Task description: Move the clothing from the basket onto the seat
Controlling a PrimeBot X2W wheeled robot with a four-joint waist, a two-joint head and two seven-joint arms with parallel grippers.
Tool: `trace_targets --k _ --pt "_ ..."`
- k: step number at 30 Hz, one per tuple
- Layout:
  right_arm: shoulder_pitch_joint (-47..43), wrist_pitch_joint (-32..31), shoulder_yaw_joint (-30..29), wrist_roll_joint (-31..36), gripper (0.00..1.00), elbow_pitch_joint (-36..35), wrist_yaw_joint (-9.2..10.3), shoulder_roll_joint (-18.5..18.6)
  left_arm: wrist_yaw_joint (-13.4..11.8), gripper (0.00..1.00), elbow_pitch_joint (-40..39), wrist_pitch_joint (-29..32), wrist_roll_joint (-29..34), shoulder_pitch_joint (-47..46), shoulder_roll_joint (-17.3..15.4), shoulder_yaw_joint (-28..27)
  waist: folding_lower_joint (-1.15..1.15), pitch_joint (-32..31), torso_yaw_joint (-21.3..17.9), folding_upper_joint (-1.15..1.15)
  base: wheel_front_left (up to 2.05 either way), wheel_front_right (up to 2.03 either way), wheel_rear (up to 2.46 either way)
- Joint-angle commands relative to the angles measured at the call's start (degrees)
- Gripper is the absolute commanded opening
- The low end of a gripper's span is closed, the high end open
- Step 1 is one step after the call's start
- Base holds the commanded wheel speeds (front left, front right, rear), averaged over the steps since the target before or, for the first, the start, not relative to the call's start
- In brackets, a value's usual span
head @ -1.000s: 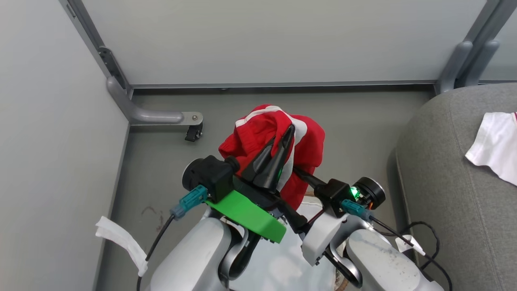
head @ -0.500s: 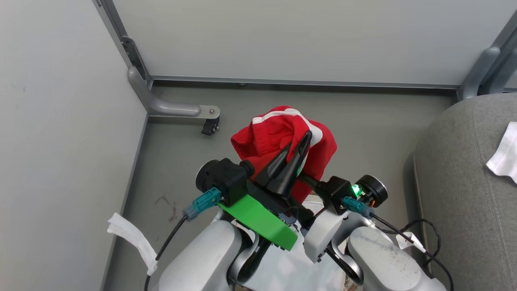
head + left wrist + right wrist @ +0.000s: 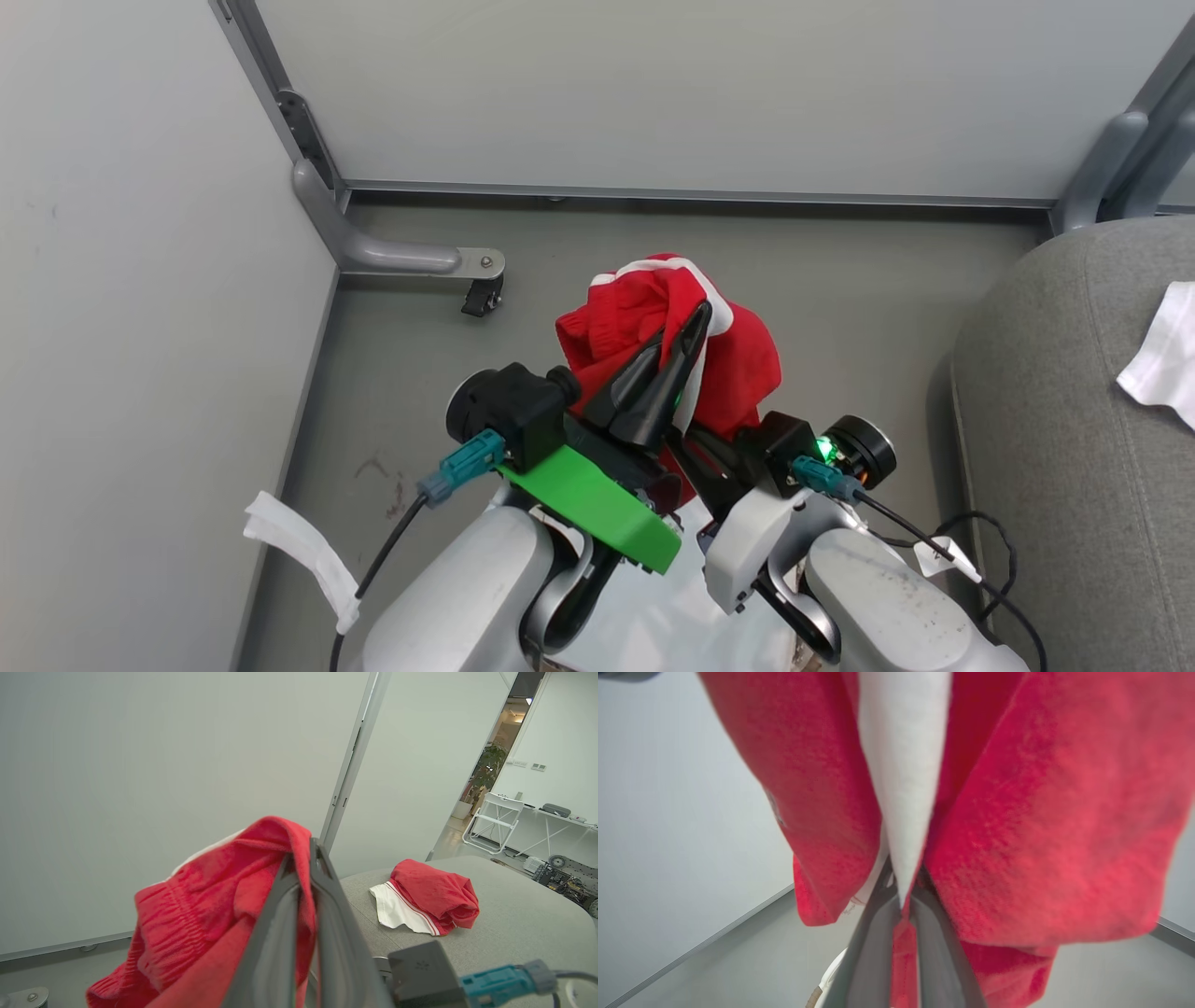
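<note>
A bundle of red clothing (image 3: 653, 322) with white stripes hangs in the air above the floor, pinched from two sides. My left gripper (image 3: 695, 317) is shut on its top fold, also seen in the left wrist view (image 3: 306, 851). My right gripper (image 3: 903, 900) is shut on a lower red and white fold of the same clothing (image 3: 1017, 835). The basket (image 3: 653, 616) with its white liner lies below my arms at the bottom edge. The grey seat (image 3: 1046, 420) stands to the right, and another red and white piece (image 3: 434, 896) rests on it.
Grey partition walls close the left and far sides, with a metal foot and caster (image 3: 481, 294) on the floor by the corner. A white cloth edge (image 3: 1162, 359) lies on the seat. A black cable (image 3: 980, 532) loops beside my right arm.
My right gripper has closed on the lower part of the hanging clothing. The bundle has bunched up tighter around the left fingers. The camera shifted at first, sliding the scene rightwards.
</note>
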State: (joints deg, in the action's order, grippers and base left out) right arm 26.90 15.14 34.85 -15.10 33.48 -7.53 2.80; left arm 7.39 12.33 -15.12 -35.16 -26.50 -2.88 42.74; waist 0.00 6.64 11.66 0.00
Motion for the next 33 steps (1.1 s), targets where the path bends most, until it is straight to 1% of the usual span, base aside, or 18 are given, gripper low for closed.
trace_targets --k 1,11,12,13,14,17,22,26,33 --pt "-0.2 0.0 0.1 -0.3 0.00 0.4 0.08 0.3 0.1 0.00 -0.1 0.0 0.2 -0.1 0.0 -0.3 0.00 0.0 -0.1 0.00 0.00 0.00 0.00" --pt "0.3 0.0 0.0 -0.9 0.00 -0.6 0.08 0.3 0.1 0.00 0.2 0.0 0.9 0.3 -0.1 -1.6 0.00 0.5 -1.2 0.00 0.00 0.00 0.00" --pt "0.2 0.0 0.0 -0.9 0.00 -0.8 0.08 0.3 0.1 0.34 0.3 0.0 1.1 0.5 0.0 -2.0 0.00 0.4 -1.5 0.00 0.00 0.00 0.00" --pt "0.0 0.0 0.0 -1.0 0.00 -1.0 0.08 0.3 0.1 0.57 0.7 0.0 1.3 0.8 0.0 -2.3 0.00 0.4 -1.9 0.00 0.00 0.00 0.00" --pt "-0.4 0.0 -0.1 -1.0 0.00 -1.3 0.08 0.3 0.1 1.00 0.7 0.0 1.6 1.0 -0.1 -3.0 0.00 0.3 -2.4 0.00 0.00 0.00 0.00" --pt "-1.3 0.0 -0.5 -0.7 0.00 -2.2 0.08 0.3 0.1 1.00 1.6 0.0 2.6 1.7 -0.1 -4.7 0.00 0.2 -4.4 0.00 0.00 0.00 0.00" --pt "-2.9 0.0 -1.5 -0.5 0.00 -4.3 0.08 0.3 0.1 1.00 3.9 0.0 5.3 2.9 -0.1 -7.8 0.00 -0.1 -9.9 0.00 0.00 0.00 0.00" --pt "-4.9 0.0 -2.4 0.0 0.00 -6.3 0.08 0.2 0.1 1.00 5.1 0.0 7.5 4.4 -0.1 -10.9 0.00 -0.2 -16.9 0.00 0.00 0.00 0.00" --pt "-7.9 0.0 -5.1 0.3 0.00 -9.1 0.08 0.2 0.1 1.00 5.3 0.0 11.1 6.8 -0.2 -14.9 0.00 -0.3 -27.8 0.00 0.00 0.00 0.00"
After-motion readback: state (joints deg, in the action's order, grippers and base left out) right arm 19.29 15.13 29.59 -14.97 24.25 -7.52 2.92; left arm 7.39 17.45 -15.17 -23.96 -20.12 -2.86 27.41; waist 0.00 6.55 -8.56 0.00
